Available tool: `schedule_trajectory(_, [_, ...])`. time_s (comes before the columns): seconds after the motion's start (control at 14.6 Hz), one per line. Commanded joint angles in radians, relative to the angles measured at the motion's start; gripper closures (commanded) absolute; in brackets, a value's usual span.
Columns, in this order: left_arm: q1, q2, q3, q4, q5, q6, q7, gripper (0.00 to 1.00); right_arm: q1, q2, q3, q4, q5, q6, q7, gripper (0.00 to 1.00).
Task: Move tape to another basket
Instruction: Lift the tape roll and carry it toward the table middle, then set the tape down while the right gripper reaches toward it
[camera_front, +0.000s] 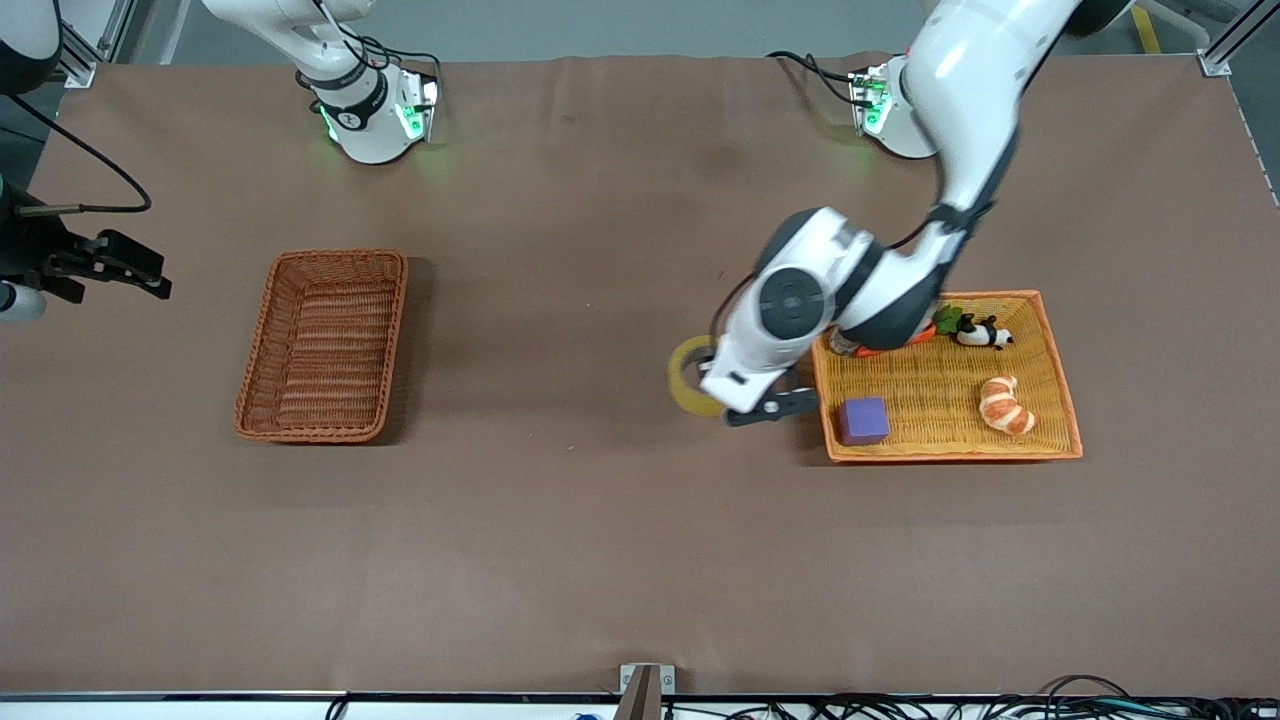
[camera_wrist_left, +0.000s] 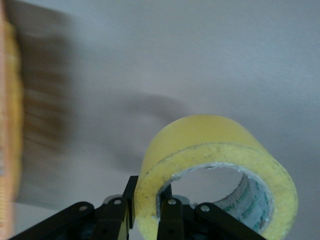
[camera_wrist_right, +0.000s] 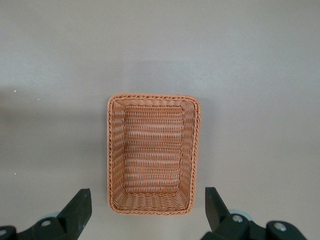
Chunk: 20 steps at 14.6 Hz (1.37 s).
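The tape (camera_front: 687, 376), a yellowish roll, is held roughly flat by my left gripper (camera_front: 716, 392) over the bare table, just off the orange tray's edge toward the right arm's end. In the left wrist view the left gripper (camera_wrist_left: 149, 194) is shut on the tape (camera_wrist_left: 215, 145), one finger inside the ring and one outside. The dark reddish-brown basket (camera_front: 322, 345) stands empty toward the right arm's end of the table. My right gripper (camera_front: 115, 280) waits open and empty at that end; in its wrist view the right gripper (camera_wrist_right: 146, 192) looks down on the basket (camera_wrist_right: 152, 150).
The orange-yellow woven tray (camera_front: 950, 452) near the left arm's end holds a purple cube (camera_front: 863, 420), a croissant (camera_front: 1005, 405), a panda toy (camera_front: 985, 335) and a carrot (camera_front: 945, 322). Brown table cloth lies between tray and basket.
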Motion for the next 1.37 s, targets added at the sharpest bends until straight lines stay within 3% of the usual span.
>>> schedule_trajectory(0.0, [-0.07,0.092,0.005,0.118,0.015,0.008,-0.063,0.96,-0.021,-0.01,0.016,-0.016,0.001,0.005,-0.01,0.0])
schedule_trajectory(0.27, [-0.172,0.145,0.005,0.12,0.014,0.152,-0.112,0.93,-0.021,-0.01,0.016,-0.015,0.001,0.01,-0.009,0.0])
schedule_trajectory(0.69, [-0.265,0.221,0.005,0.117,0.017,0.201,-0.102,0.81,-0.023,-0.007,0.016,-0.013,0.001,0.01,-0.012,0.0])
schedule_trajectory(1.03, [-0.259,0.182,0.002,0.109,0.011,0.12,-0.112,0.39,-0.014,-0.007,0.022,-0.018,0.002,0.002,-0.004,0.0])
schedule_trajectory(1.1, [-0.253,0.16,-0.001,0.106,0.011,0.085,-0.111,0.27,-0.015,-0.004,0.036,-0.019,0.004,0.003,0.0,0.0])
schedule_trajectory(1.3, [-0.246,0.057,0.005,0.105,0.024,-0.097,-0.109,0.03,-0.015,0.019,0.152,-0.051,0.007,0.029,0.075,0.0])
